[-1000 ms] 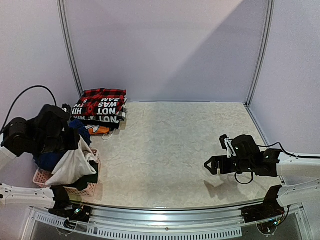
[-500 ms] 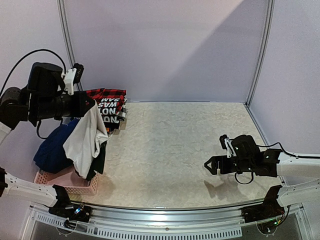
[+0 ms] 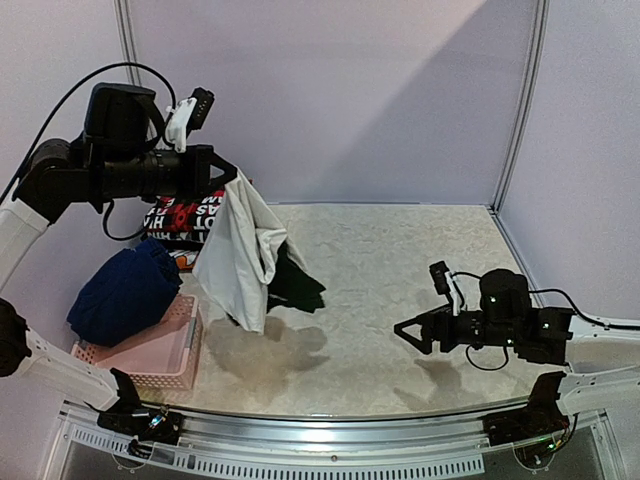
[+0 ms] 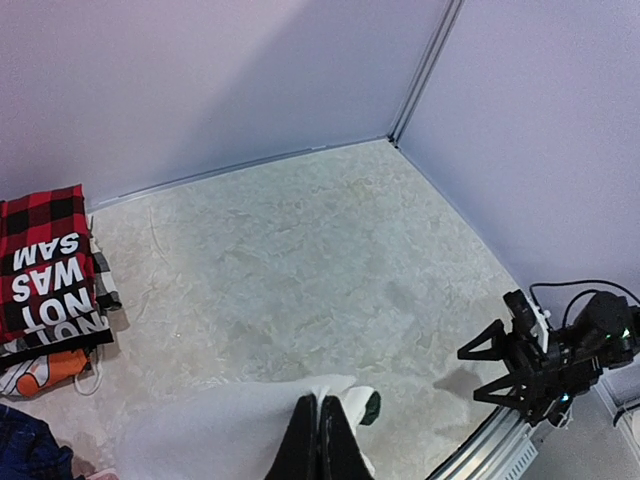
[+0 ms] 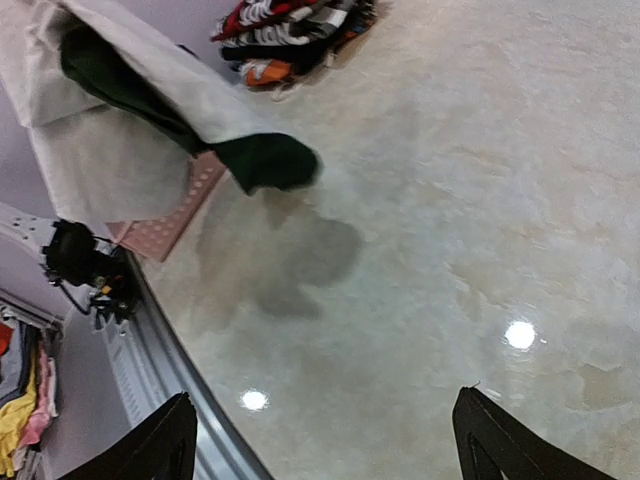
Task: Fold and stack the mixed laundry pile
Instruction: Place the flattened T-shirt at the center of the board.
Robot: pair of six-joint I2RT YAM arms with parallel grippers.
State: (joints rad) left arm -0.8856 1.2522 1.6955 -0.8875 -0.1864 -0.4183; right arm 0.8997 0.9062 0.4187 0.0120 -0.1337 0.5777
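Under both sets of fingers I've got the pale table (image 3: pixel 400 250). Hanging straight down from my left gripper (image 3: pixel 228 172), which is pinched tight on its top edge, is the white T-shirt (image 3: pixel 238 250), with its dark part (image 3: pixel 297 287) dangling just off the surface. Below and to the left of those fingers, a navy piece (image 3: pixel 125 290) is heaped on the pink basket (image 3: pixel 150 358). The folded stack (image 3: pixel 190 215) sits beyond. My right gripper (image 3: pixel 411 337) is spread wide and holding nothing, well apart from the shirt.
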